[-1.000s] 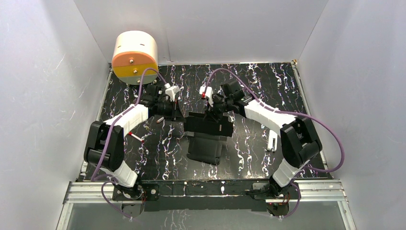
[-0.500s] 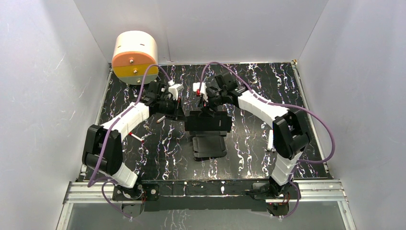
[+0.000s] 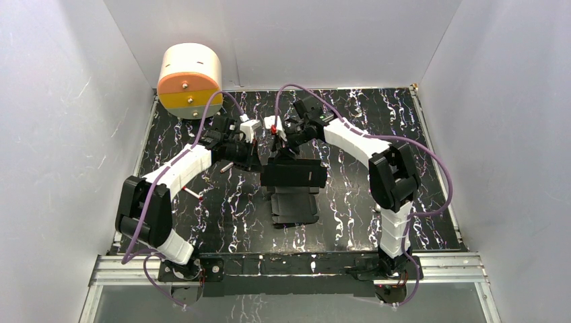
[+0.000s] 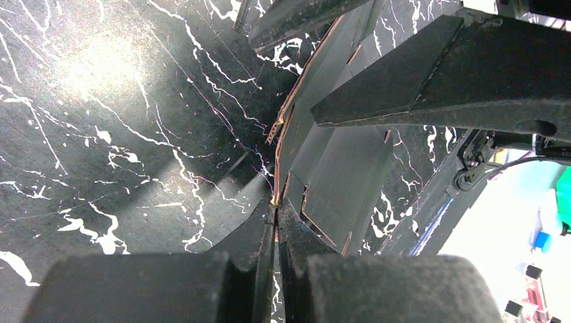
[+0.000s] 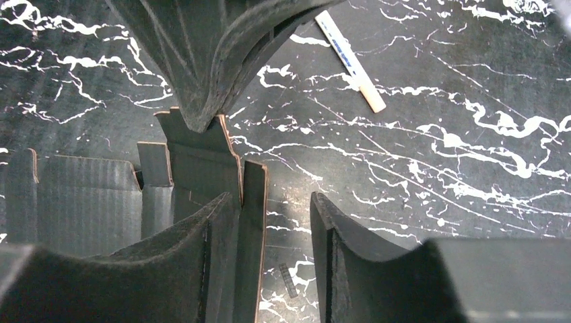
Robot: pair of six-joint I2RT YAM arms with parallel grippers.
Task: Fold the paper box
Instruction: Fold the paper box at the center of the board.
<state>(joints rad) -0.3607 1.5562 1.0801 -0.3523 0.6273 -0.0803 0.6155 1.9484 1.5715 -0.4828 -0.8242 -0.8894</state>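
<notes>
The paper box [image 3: 293, 176] is a matte black card blank in the middle of the table, its far part raised and its near panels [image 3: 294, 206] lying flat. My left gripper [image 3: 252, 159] is shut on the blank's left edge; in the left wrist view its jaws [image 4: 277, 205] pinch the thin card edge [image 4: 337, 168]. My right gripper [image 3: 282, 151] is at the blank's far edge. In the right wrist view it [image 5: 271, 202] is open, and an upright card flap [image 5: 253, 222] stands between the jaws against the left finger.
A cream and orange cylinder [image 3: 190, 79] stands at the far left corner. A small white stick [image 3: 225, 168] and a red-tipped white stick [image 3: 190, 193] lie left of the box. A white stick [image 5: 351, 62] lies on the marbled surface beyond my right gripper. White walls enclose the table.
My right arm has swung left and farther back, along the blank's far edge. The blank's near panels have straightened and shifted back. My left gripper has crept a little to the right.
</notes>
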